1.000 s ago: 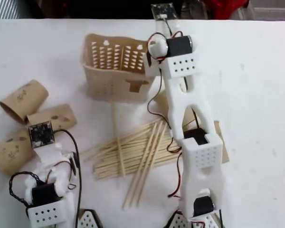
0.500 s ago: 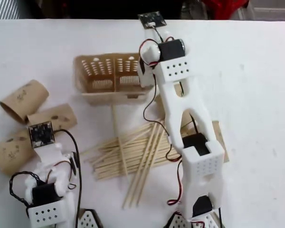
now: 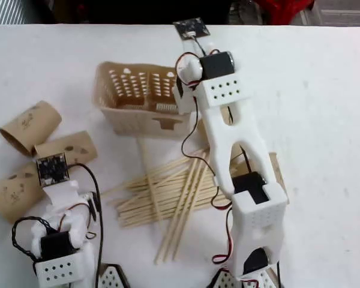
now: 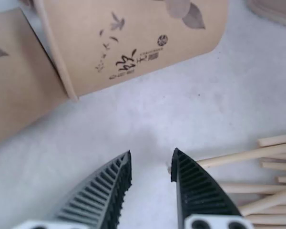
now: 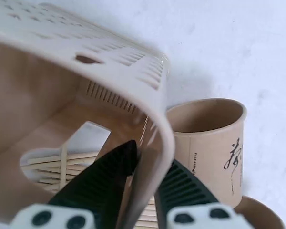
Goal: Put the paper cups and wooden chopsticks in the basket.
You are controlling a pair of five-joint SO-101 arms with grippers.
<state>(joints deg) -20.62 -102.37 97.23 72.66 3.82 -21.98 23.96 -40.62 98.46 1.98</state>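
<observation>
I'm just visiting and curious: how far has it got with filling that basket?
Nothing looks done: the basket holds nothing I can see. In hand: the right tool grips the tilted basket's wall. To do: the cups and chopsticks lie on the table; the left tool hangs open near the cups.

Seemingly a robot lab bench: white table (image 3: pixel 330 90), bare-wired printed arm (image 3: pixel 234 138).

The beige slotted plastic basket (image 3: pixel 138 105) looks smooth and faintly glossy. The brown paper cups (image 3: pixel 30 126) are matt. The pale wooden chopsticks (image 3: pixel 162 195) look bare. The white table (image 3: pixel 324 120) is matt. The left claw (image 4: pixel 151 153) and right claw (image 5: pixel 150 155) are black ribbed plastic.
</observation>
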